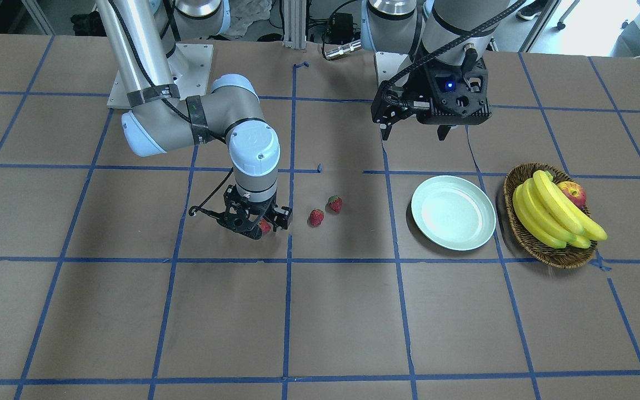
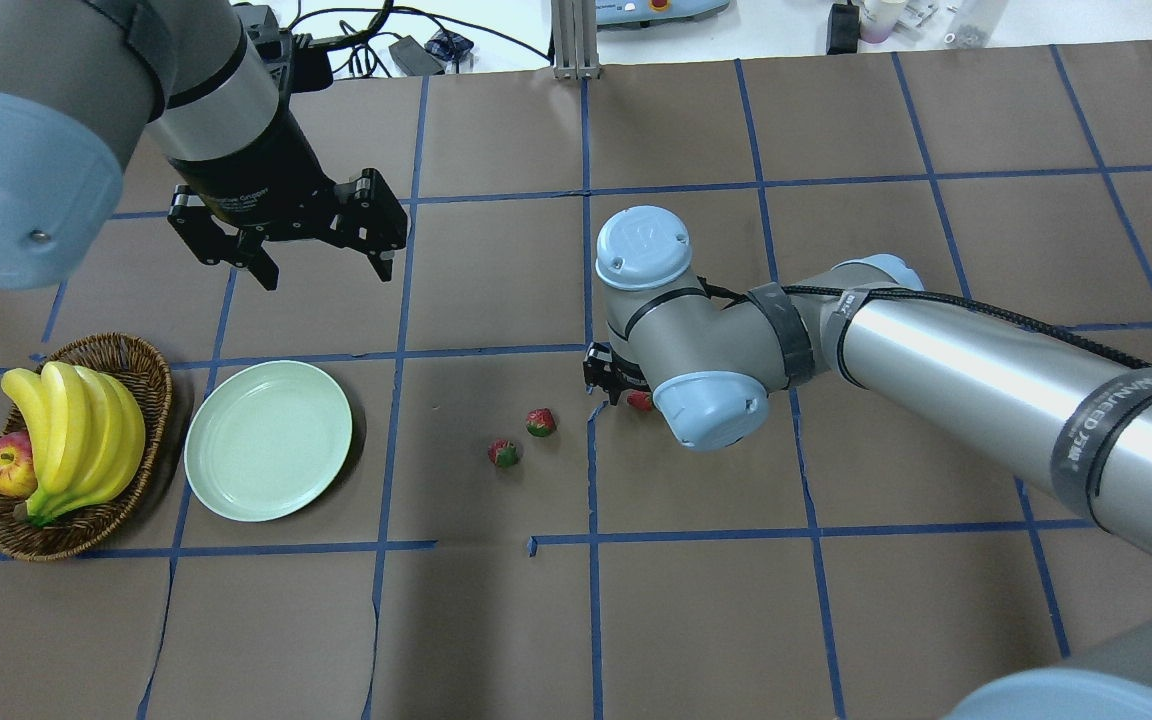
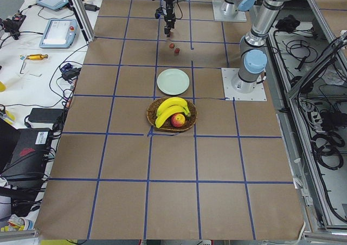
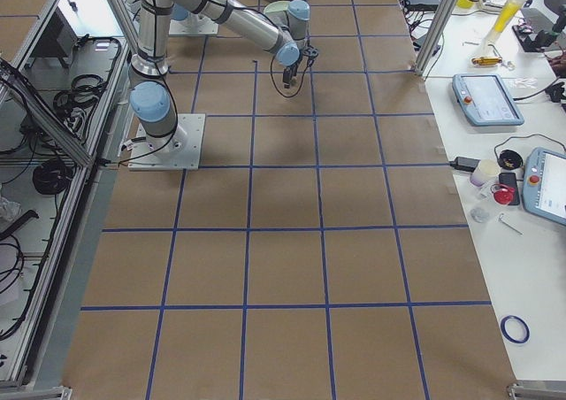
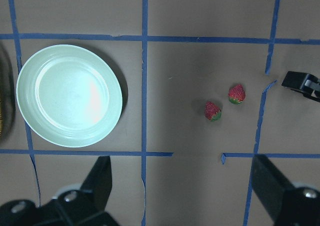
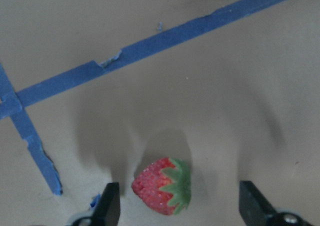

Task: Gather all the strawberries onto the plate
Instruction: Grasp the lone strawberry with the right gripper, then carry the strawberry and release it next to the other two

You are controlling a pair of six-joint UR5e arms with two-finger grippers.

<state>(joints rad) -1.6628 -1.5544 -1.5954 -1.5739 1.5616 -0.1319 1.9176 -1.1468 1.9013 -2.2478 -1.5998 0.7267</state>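
Note:
Three strawberries lie on the brown table. Two sit close together mid-table (image 1: 316, 217) (image 1: 335, 204), and also show in the overhead view (image 2: 504, 454) (image 2: 540, 422). The third strawberry (image 6: 162, 186) (image 1: 265, 225) lies on the table between the fingers of my right gripper (image 6: 182, 208) (image 1: 253, 221). That gripper is low and open, and its fingers stand apart from the fruit. The pale green plate (image 1: 453, 212) (image 2: 268, 440) (image 5: 69, 96) holds nothing. My left gripper (image 2: 326, 272) (image 1: 413, 133) hangs open and empty, high above the table beyond the plate.
A brown wicker basket (image 1: 548, 253) (image 2: 151, 385) with bananas (image 1: 553, 214) and a red-yellow apple (image 1: 573, 193) stands beside the plate, on the side away from the strawberries. Blue tape lines grid the table. My right arm's wrist (image 2: 706, 350) hangs over the third strawberry.

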